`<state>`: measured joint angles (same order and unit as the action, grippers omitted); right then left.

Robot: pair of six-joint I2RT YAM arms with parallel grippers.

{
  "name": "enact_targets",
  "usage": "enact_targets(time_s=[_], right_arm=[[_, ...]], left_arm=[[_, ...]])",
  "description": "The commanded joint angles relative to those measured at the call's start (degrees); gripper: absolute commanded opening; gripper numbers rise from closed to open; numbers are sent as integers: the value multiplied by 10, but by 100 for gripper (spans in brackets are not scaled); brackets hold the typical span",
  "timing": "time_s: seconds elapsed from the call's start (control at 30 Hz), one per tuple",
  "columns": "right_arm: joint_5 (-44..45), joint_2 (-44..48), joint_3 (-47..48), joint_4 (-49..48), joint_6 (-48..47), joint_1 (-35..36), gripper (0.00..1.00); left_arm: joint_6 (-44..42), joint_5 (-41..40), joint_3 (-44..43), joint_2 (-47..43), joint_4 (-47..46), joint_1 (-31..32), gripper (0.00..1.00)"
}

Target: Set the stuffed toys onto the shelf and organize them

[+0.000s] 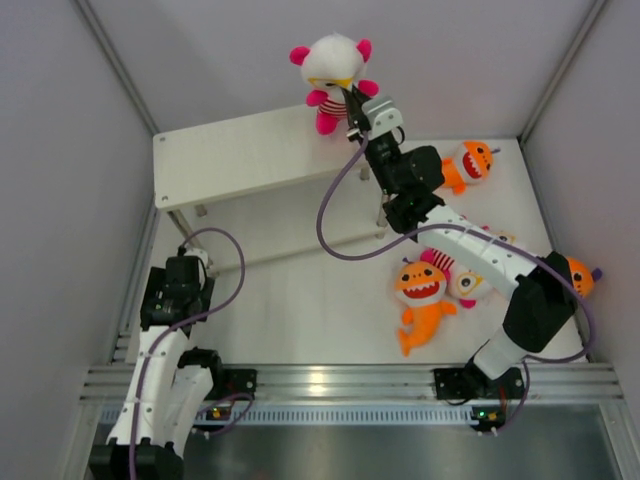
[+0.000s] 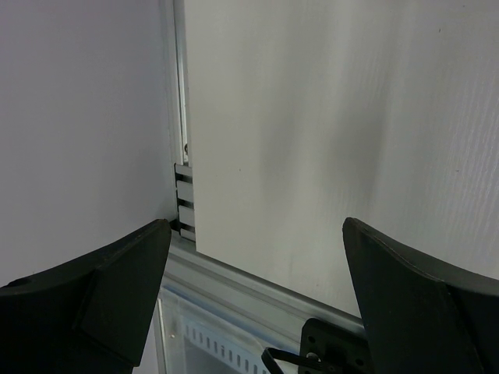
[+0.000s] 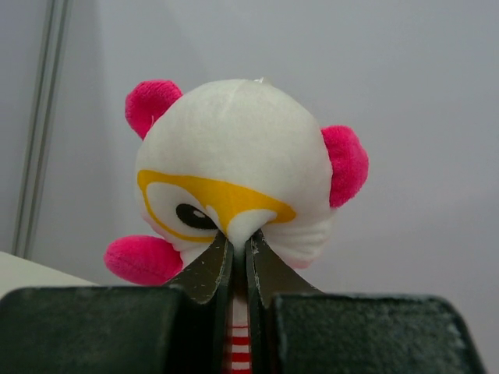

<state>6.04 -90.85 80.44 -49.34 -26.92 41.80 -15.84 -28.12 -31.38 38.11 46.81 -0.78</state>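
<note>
right tool (image 3: 240, 243) pressed tight, pinching the white bear (image 3: 242, 164) under its chin, up at twelve o'clock, just beside the right end of the shelf (image 1: 250, 155) top. left tool (image 2: 257, 234) spread wide, holding nothing, down at eight o'clock. three orange sharks (image 1: 425, 290) lie on the bench (image 1: 300, 320) between two and four o'clock, a second bear (image 1: 466, 284) among them.

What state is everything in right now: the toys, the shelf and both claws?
Held bear: in the air by the shelf's right end.
Right claw: shut on that bear.
Left claw: open, holding nothing.
Shelf: standing, no toy on its top.
Far shark: lying on the table.
Middle shark: lying on the table.
Second bear: on the table, partly under the right arm.
Right shark: partly hidden behind that arm.
</note>
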Motion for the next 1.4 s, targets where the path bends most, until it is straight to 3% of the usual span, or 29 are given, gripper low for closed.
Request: enact_targets(time_s=[0.0, 0.4, 0.93, 1.37], right_arm=[[-15, -11, -23, -103, 15, 2, 0], [-19, 4, -101, -153, 18, -7, 0], [-24, 1, -99, -124, 24, -25, 0], [-12, -6, -85, -110, 23, -28, 25]], left_arm=[[-5, 2, 4, -6, -2, -4, 98], [-5, 3, 7, -7, -2, -3, 98], [-6, 3, 9, -5, -2, -4, 98], [-6, 3, 9, -5, -2, -4, 98]])
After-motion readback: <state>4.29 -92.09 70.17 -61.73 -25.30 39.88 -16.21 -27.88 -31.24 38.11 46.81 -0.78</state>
